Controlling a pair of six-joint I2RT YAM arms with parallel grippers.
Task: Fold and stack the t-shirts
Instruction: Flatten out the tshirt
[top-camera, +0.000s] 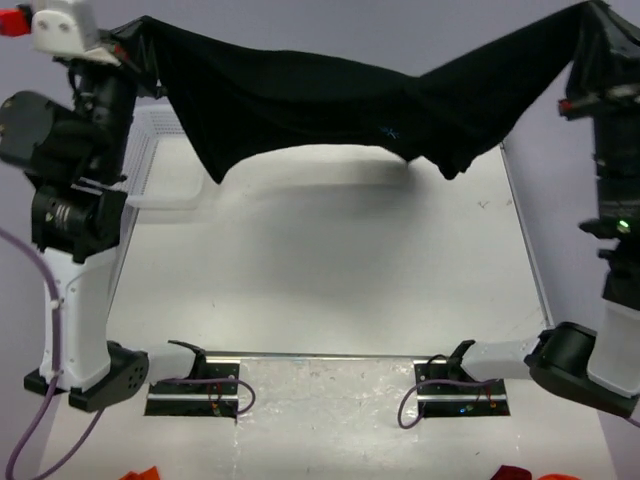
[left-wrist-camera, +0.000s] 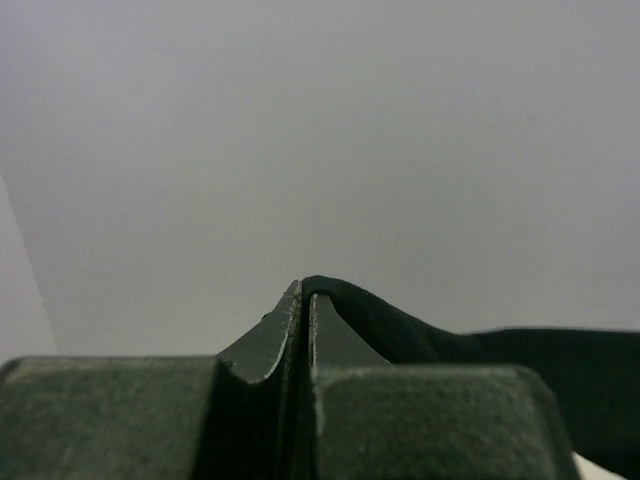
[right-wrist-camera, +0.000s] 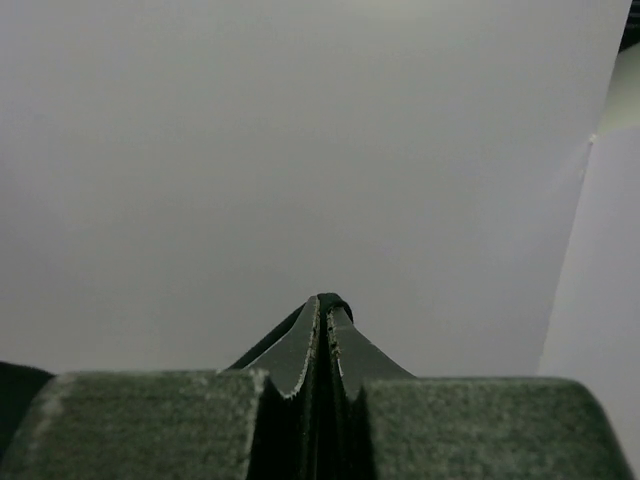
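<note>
One black t-shirt (top-camera: 330, 100) hangs stretched in the air between my two raised arms, sagging in the middle above the far part of the table. My left gripper (top-camera: 135, 45) is shut on its left end at the top left. My right gripper (top-camera: 598, 15) is shut on its right end at the top right corner. In the left wrist view the closed fingertips (left-wrist-camera: 300, 300) pinch a fold of black cloth (left-wrist-camera: 420, 340) that trails off to the right. In the right wrist view the closed gripper (right-wrist-camera: 324, 310) pinches a small loop of black cloth (right-wrist-camera: 335, 300).
A white plastic mesh basket (top-camera: 160, 165) stands at the far left of the white table (top-camera: 320, 280), partly behind my left arm. The table's right edge (top-camera: 525, 240) runs along my right arm. Bits of red-orange cloth (top-camera: 140, 473) lie at the bottom edge.
</note>
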